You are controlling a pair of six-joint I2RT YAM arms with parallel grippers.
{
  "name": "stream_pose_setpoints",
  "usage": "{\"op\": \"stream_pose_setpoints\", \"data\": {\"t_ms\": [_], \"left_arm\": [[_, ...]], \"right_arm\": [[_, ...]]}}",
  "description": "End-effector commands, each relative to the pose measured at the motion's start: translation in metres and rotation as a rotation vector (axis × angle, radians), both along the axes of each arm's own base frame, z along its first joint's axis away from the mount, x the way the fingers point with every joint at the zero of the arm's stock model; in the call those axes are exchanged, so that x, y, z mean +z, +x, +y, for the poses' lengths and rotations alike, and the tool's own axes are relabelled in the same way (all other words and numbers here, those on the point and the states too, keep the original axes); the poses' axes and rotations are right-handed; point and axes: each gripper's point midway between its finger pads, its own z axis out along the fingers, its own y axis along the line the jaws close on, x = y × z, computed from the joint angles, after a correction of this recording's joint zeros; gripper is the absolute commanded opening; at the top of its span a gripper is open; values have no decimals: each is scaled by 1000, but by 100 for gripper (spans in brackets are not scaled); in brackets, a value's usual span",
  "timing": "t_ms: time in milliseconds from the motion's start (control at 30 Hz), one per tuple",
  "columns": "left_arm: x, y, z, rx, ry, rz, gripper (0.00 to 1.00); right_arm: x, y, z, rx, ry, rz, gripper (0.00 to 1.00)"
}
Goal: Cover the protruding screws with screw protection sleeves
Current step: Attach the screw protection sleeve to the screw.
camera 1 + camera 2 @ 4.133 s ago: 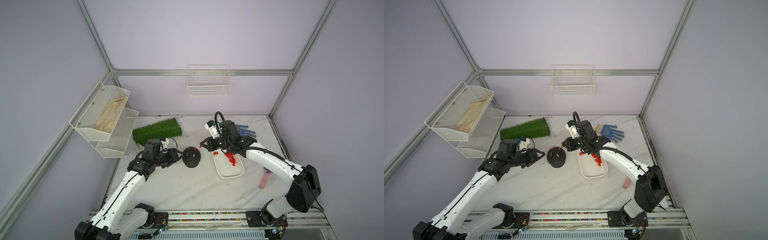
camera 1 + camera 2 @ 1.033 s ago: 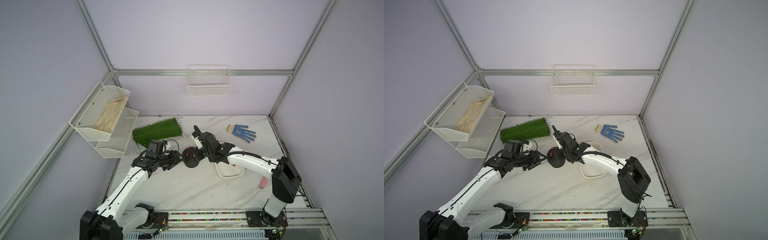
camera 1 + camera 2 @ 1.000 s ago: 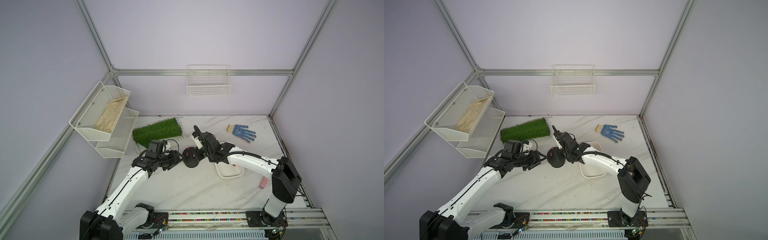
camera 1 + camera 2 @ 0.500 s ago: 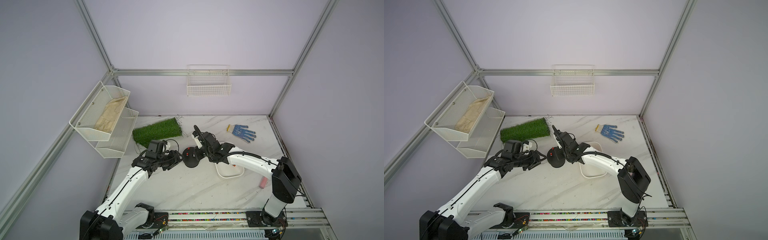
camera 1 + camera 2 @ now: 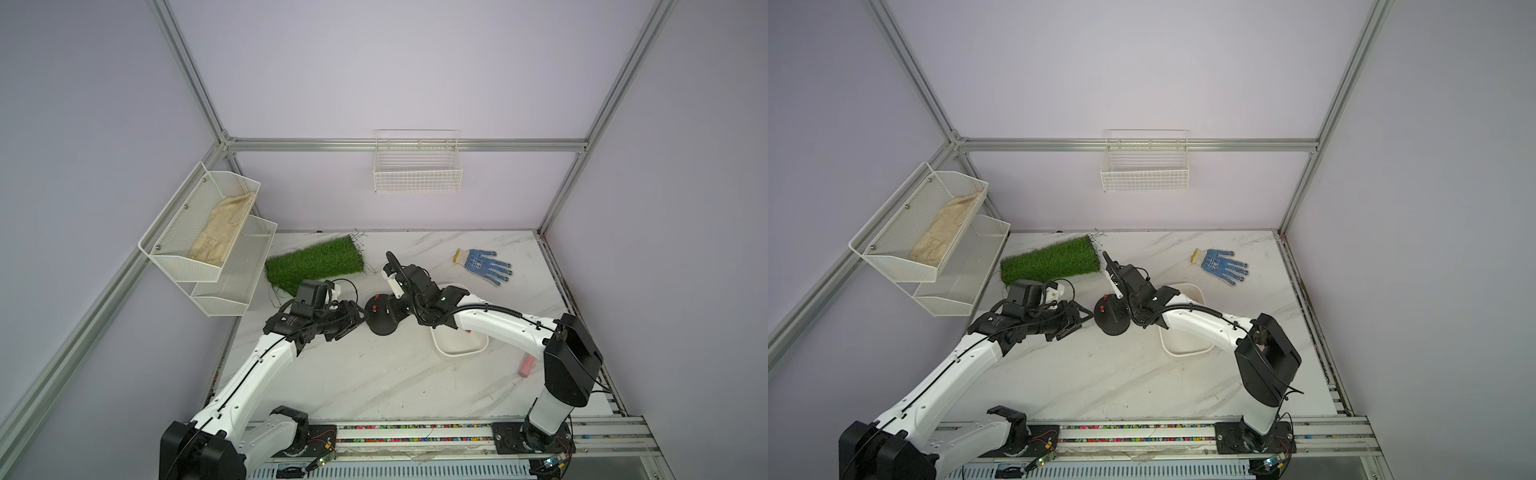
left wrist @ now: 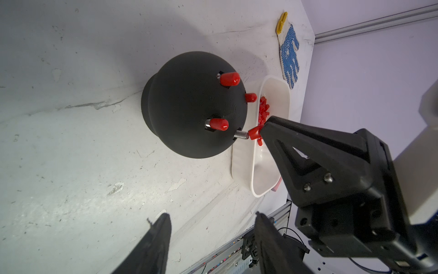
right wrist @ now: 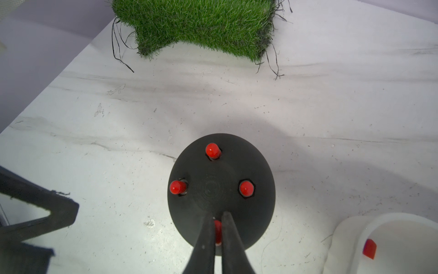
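The black dome base [image 5: 380,320] [image 6: 189,106] stands on the table between my two grippers. Three of its protruding screws carry red sleeves [image 6: 229,79] [image 6: 250,97] [image 6: 218,124]. The fourth screw [image 6: 241,135] shows bare silvery thread. My right gripper [image 7: 218,217] is shut on a red screw protection sleeve [image 7: 218,231] [image 6: 254,134], whose mouth meets the tip of that bare screw, slightly tilted. To the left of the dome my left gripper [image 6: 211,217] [image 5: 357,320] stands open and empty. More sleeves [image 6: 263,111] lie in the white tray [image 6: 286,99].
The white tray [image 5: 457,349] sits just right of the dome, under the right arm. A green grass mat [image 5: 316,266] lies behind, a blue dotted glove [image 5: 484,266] at the back right, a pink cylinder [image 5: 527,368] at the right edge. Wire shelves [image 5: 208,241] hang on the left wall.
Four seconds ago the right gripper was just off the back right of the dome; it has since come left to the dome with a sleeve. Over the last second only the right gripper moved, slightly.
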Motion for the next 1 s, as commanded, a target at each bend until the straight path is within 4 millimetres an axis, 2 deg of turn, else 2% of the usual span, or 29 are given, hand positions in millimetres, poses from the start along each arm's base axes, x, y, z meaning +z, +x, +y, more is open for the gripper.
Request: {"op": "stream_pose_setpoints", "data": {"t_ms": [0, 167, 633, 967], "left_arm": [[-2, 0, 0, -5, -13, -16, 58], [-2, 0, -1, -6, -12, -15, 58], [-5, 0, 0, -5, -10, -10, 57], [-7, 0, -1, -6, -12, -6, 58]], "right_arm": [[-3, -9, -4, 25, -30, -2, 11], [-3, -10, -7, 27, -44, -9, 11], [9, -12, 5, 44, 23, -16, 11], [9, -15, 9, 61, 16, -21, 11]]}}
